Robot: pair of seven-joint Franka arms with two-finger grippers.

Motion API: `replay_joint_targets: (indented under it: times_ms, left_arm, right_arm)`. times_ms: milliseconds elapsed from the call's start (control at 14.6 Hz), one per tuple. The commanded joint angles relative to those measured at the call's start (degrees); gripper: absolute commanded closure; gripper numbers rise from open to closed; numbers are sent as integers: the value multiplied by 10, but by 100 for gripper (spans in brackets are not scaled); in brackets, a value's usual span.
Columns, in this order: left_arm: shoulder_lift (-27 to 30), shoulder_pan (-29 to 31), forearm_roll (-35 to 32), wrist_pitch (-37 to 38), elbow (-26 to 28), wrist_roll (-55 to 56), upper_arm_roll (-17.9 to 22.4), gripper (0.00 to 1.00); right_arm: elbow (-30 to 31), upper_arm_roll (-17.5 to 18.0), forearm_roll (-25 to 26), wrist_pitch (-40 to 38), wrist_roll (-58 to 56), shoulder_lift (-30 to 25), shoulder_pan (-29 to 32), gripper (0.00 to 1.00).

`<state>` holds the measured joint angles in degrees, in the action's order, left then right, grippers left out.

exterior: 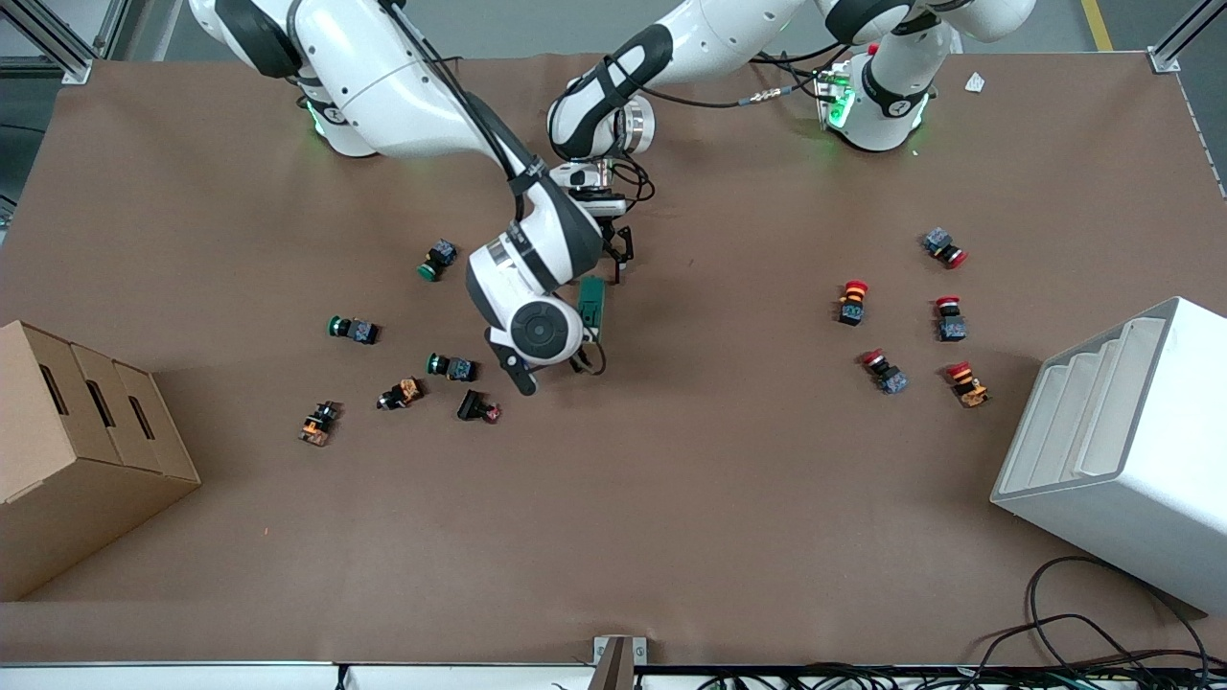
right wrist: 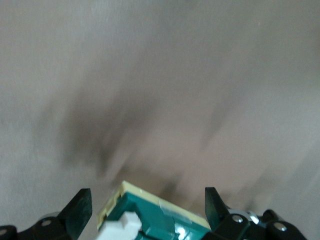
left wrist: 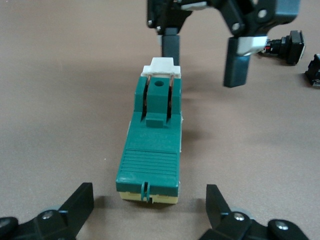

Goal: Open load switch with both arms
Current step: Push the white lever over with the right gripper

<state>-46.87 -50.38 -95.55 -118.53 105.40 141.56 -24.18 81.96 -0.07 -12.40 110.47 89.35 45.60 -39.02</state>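
Note:
The load switch (exterior: pixel 591 305) is a dark-green block on a cream base and lies flat on the brown table (exterior: pixel 671 498) near its middle. In the left wrist view the load switch (left wrist: pixel 152 145) has its white lever (left wrist: pixel 161 66) at the end away from my left gripper. My left gripper (exterior: pixel 618 253) is open, its fingers (left wrist: pixel 80 206) standing wide at the switch's lever-free end without touching it. My right gripper (left wrist: pixel 202 62) is open too and hangs low over the lever end. In the right wrist view the lever (right wrist: pixel 122 225) sits between the right gripper's fingers (right wrist: pixel 80 210) with gaps on both sides.
Green, orange and black push buttons (exterior: pixel 451 366) lie scattered toward the right arm's end, close to the right wrist. Red-capped buttons (exterior: pixel 853 302) lie toward the left arm's end. A cardboard box (exterior: pixel 77 450) and a white rack (exterior: pixel 1122 441) stand at the table's two ends.

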Motion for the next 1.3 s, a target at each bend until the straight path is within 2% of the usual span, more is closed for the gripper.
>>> replay_joint_targets:
  times_ms: [0, 274, 753, 1233]
  left_arm:
    - [-23, -7, 0, -6, -8, 7, 2, 1]
    - [-25, -8, 0, -1, -9, 8, 2, 1]
    - [-28, -9, -3, -1, -13, 6, 2, 1]
    - [-28, -9, -4, -1, -18, 5, 2, 1]
  right_arm:
    - [-5, -5, -12, -10, 24, -5, -10, 0]
    - [-6, -5, -12, -17, 44, -9, -25, 0]
    - [-40, -5, -8, -140, 40, -14, -30, 0]
    - [-39, -5, -9, -211, 32, -19, -32, 0]
